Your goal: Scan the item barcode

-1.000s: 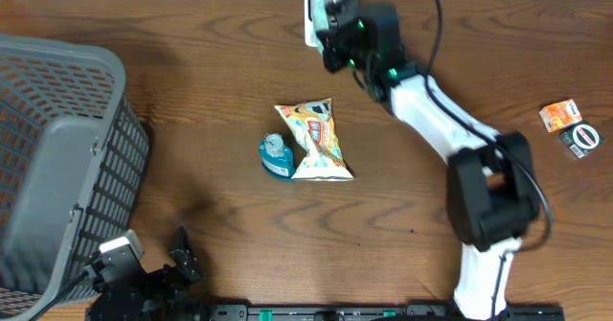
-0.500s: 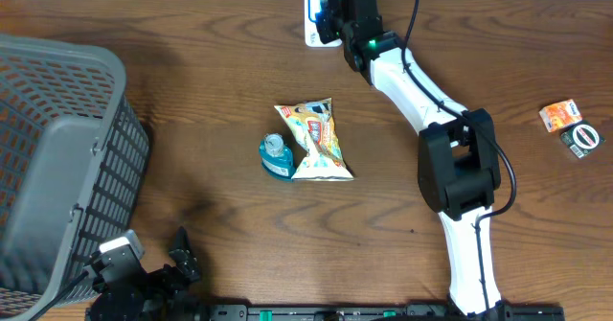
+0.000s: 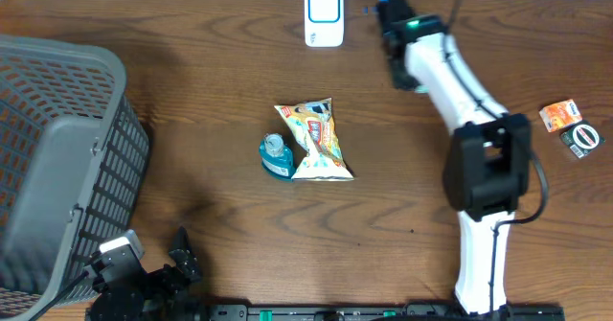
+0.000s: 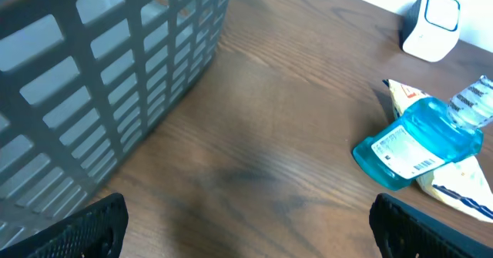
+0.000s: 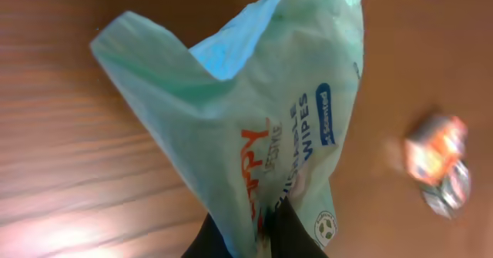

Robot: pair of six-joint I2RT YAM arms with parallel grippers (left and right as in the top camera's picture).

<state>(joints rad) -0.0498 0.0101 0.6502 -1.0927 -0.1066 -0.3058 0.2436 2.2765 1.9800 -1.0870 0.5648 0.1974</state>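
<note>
Now grips the wipes pack [image 5: 269,112] with the right gripper [image 5: 262,229], clenched tight on one end of it. Holds it over the table [image 3: 192,53] near the far edge, to the right of the scanner [image 3: 324,2] and apart from it. Rests with the left gripper [image 4: 250,235] at the near left corner, beside the basket [image 3: 57,149], spread wide and grasping nothing. In the middle, a snack bag [image 3: 316,141] touching a blue bottle [image 3: 275,155]. At the right edge, an orange box [image 3: 561,116] just beside a dark square pack with a white ring on it.
</note>
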